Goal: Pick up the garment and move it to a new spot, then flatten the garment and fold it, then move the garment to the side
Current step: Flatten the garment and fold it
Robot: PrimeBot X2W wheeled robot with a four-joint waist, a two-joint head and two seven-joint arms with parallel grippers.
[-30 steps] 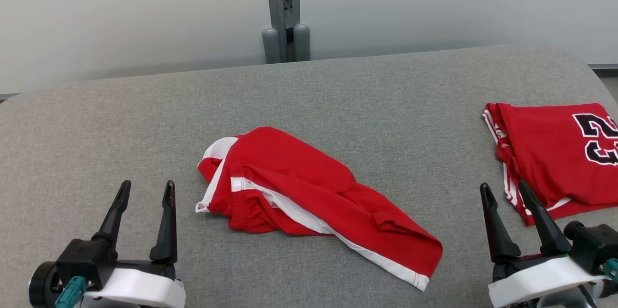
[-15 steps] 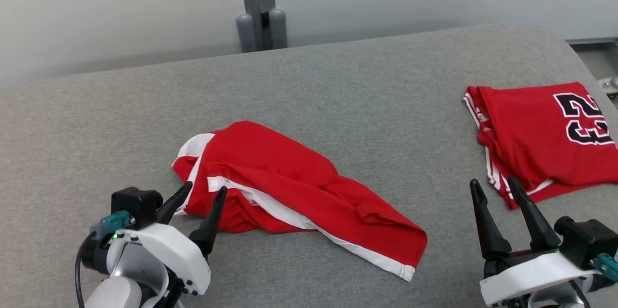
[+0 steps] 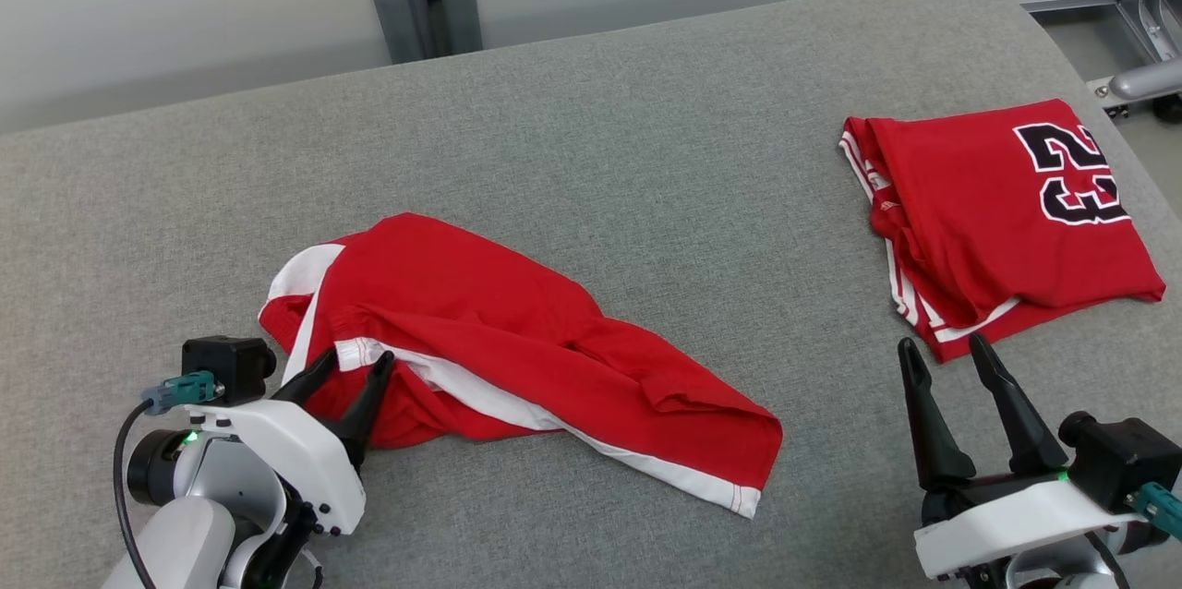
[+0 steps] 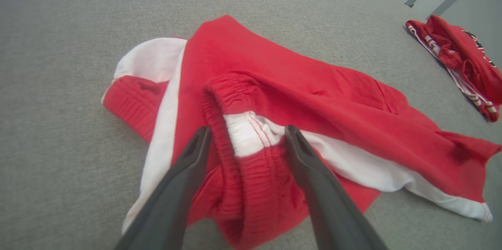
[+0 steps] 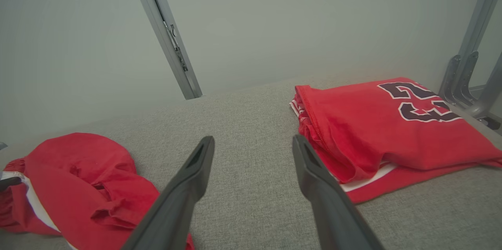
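I had the left fingers (image 3: 369,395) wide open astride the shorts' (image 3: 517,340) waistband (image 4: 251,140), nothing gripped yet; the right fingers (image 3: 931,441) hung open, empty. Lifting, flattening, folding all remained.

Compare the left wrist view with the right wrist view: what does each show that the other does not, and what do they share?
Left wrist view: a close look at the ribbed waistband of the crumpled shorts, lying between the open left fingers.
Right wrist view: the right fingers open above the bare grey table, touching nothing, and the 23 on the folded jersey, seen face on.
Shared: the shorts, the jersey and the table.
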